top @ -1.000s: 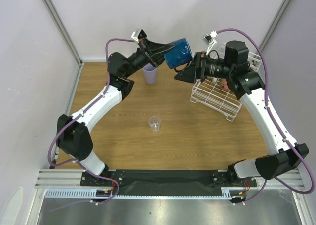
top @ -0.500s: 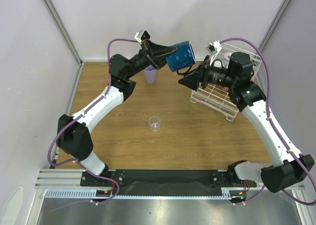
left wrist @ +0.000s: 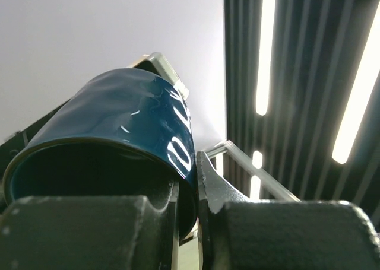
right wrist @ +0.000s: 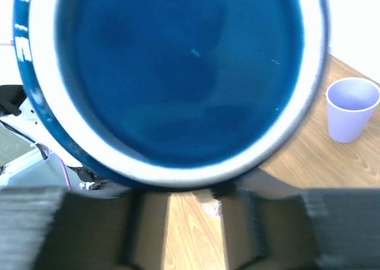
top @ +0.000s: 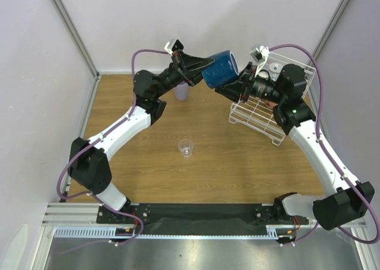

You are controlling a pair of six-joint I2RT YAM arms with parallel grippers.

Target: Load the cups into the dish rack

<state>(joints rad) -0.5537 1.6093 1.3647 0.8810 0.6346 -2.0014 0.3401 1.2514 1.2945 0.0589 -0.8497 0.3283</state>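
Note:
A navy cup (top: 218, 68) hangs on its side in the air above the back of the table. My left gripper (top: 203, 63) is shut on its rim, one finger inside the mouth and one outside (left wrist: 189, 169). The cup's round base (right wrist: 178, 74) fills the right wrist view. My right gripper (top: 233, 87) is at that base, its narrowed jaws (right wrist: 195, 199) just under the cup's edge; contact is hidden. A lavender tumbler (top: 181, 91) (right wrist: 351, 108) stands below the left wrist. A clear glass (top: 186, 147) stands mid-table. The white wire dish rack (top: 255, 130) sits at the right.
The rack holds a few items behind my right arm, mostly hidden. Grey walls close the table at the back and left. Both arms meet high over the table's far middle.
The left arm carried the navy cup slightly to the right. The right gripper stayed at the cup's base and its jaws narrowed a lot.

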